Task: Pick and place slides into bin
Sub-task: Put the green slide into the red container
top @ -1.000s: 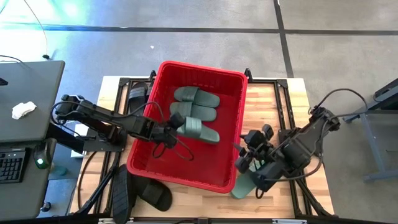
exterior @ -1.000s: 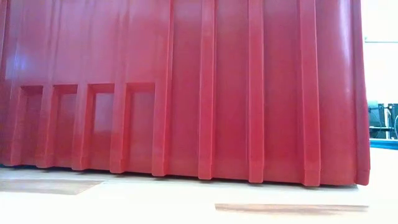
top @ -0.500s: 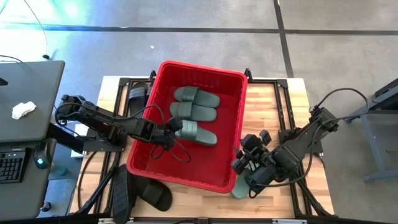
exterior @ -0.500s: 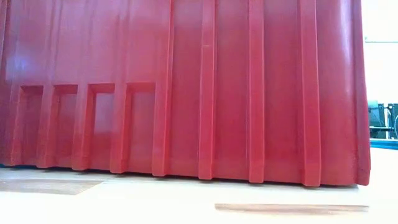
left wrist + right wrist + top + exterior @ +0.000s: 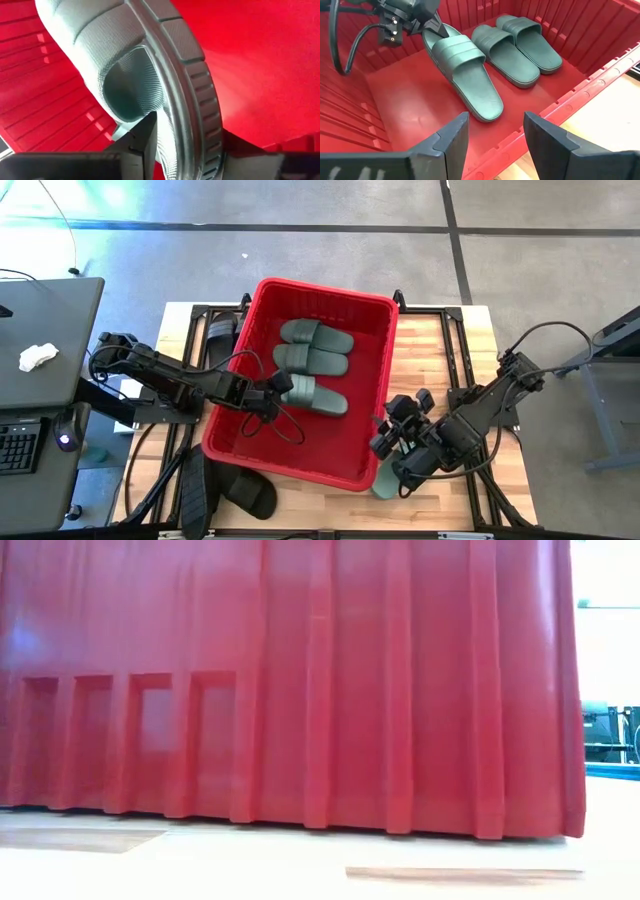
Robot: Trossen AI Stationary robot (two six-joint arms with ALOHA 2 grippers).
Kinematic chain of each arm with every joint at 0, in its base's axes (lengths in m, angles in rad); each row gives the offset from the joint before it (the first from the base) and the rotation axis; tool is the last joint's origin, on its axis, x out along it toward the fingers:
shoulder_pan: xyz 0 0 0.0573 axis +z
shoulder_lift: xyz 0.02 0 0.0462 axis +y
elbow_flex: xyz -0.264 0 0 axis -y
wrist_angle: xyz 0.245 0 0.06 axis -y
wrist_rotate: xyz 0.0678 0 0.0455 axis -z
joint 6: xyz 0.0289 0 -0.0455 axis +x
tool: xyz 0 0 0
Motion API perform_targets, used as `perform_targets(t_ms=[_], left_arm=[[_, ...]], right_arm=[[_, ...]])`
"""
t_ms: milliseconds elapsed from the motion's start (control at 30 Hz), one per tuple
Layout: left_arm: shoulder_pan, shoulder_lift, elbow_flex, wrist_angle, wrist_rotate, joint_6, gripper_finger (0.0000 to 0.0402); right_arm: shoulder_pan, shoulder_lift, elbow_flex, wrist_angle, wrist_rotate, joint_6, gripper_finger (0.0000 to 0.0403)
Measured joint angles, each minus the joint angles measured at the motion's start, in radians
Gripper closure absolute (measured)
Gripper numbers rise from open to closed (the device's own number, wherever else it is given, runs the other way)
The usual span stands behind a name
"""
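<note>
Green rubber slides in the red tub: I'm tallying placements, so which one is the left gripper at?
The third dark green rubber slide, lying nearest the table's front. The left gripper is at its toe end; the other two lie apart behind it.

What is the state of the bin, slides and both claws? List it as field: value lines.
bin: red bin in the middle of the table
slides in bin: three green slides; two lie side by side, the third green slide is at the left claw
left claw: left claw inside the bin, fingers either side of the third slide's edge
right claw: right claw open, empty, at the bin's rim
slides outside: black slides on the table, one green slide under the right arm
</note>
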Motion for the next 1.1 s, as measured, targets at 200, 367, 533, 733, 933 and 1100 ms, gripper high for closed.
perform_targets(t_ms=[200,367,533,733,933,1100], left_arm=[[0.0,0.0,-0.002,-0.051,0.009,0.007,0.0279],[0.0,0.0,-0.001,-0.061,0.014,0.004,0.0245],[0.0,0.0,0.018,-0.079,0.006,0.004,0.0203],[0.0,0.0,0.046,-0.124,-0.004,0.003,0.0157],[0.0,0.0,0.05,-0.155,-0.005,-0.023,0.0117],[0.0,0.0,0.05,-0.192,-0.004,-0.027,0.009]], right_arm=[[0.0,0.0,0.0,0.004,-0.001,-0.001,0.0224],[0.0,0.0,0.0,0.003,-0.005,-0.001,0.0224],[0.0,0.0,0.0,0.004,-0.005,-0.001,0.0224],[0.0,0.0,0.0,0.004,-0.005,-0.001,0.0224],[0.0,0.0,0.0,0.007,-0.005,-0.001,0.0224],[0.001,0.0,0.0,0.015,-0.005,-0.002,0.0224]])
